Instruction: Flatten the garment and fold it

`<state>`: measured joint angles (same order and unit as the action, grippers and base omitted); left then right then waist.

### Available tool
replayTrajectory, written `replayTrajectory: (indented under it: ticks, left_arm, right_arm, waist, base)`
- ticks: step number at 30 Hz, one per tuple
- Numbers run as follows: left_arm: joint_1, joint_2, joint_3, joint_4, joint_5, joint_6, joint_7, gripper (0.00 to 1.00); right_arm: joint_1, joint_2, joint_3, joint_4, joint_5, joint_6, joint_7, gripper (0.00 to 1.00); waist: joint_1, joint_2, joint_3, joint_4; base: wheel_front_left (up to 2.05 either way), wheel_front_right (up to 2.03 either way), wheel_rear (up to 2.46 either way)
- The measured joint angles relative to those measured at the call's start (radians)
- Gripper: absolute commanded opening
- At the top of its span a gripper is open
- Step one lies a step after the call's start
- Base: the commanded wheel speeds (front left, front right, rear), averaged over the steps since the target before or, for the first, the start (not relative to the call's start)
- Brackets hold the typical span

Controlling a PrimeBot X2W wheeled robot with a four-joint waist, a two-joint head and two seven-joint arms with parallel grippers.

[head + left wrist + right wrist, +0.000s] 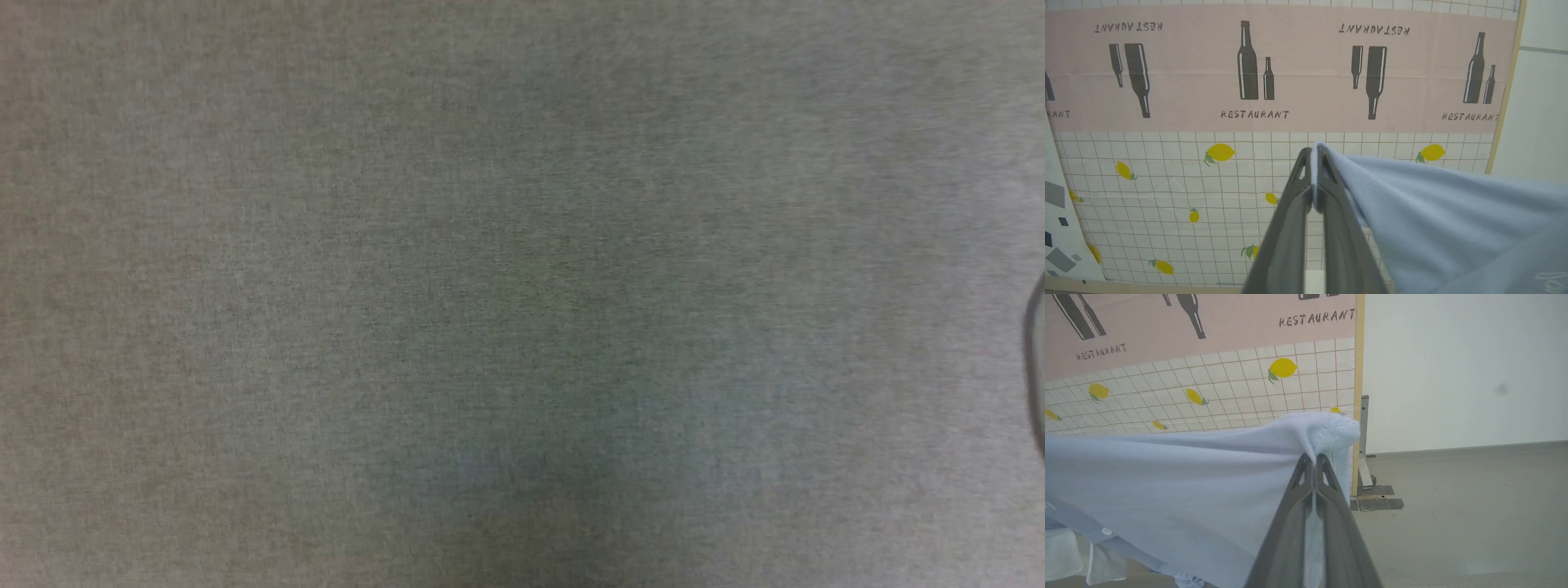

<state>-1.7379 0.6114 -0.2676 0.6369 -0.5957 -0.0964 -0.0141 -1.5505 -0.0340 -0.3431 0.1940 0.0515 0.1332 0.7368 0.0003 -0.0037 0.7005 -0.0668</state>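
garment [1453, 220]: light blue knit, stretched between grippers. left gripper [1314, 155]: jaws clamped on its edge. right gripper [1314, 459]: jaws clamped on bunched corner. backdrop [1175, 81], far: lemon-and-bottle print.

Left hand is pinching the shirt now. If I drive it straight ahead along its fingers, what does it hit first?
Probably the lemon-print grid panel, just below its pink band; how far off is unclear. The left hand is shut on the garment.
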Motion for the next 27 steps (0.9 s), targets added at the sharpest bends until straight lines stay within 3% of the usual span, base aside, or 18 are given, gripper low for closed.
replayTrajectory:
  ticks: [9, 21, 27]
  left_arm:
    - [0.266, -0.043, -0.028, 0.065, -0.080, -0.027, -0.131, 0.00]
    - [0.939, -0.105, -0.079, -0.051, -0.258, -0.032, -0.200, 0.00]
    - [1.281, -0.127, -0.077, -0.175, -0.352, 0.031, -0.150, 0.00]
  right_arm:
    - [0.332, -0.004, 0.052, -0.010, 0.130, 0.000, -0.094, 0.00]
    - [1.039, -0.042, 0.118, -0.138, 0.325, 0.000, -0.178, 0.00]
    - [1.288, -0.047, 0.118, -0.197, 0.380, 0.000, -0.204, 0.00]
  waist:
    - [-0.0001, 0.0000, -0.031, 0.038]
    - [-0.0004, 0.0000, -0.288, 0.078]
    - [-0.0005, 0.0000, -0.426, 0.098]
  base:
    - [0.00, 0.00, 0.00]
    - [0.00, 0.00, 0.00]
    - [0.00, 0.00, 0.00]
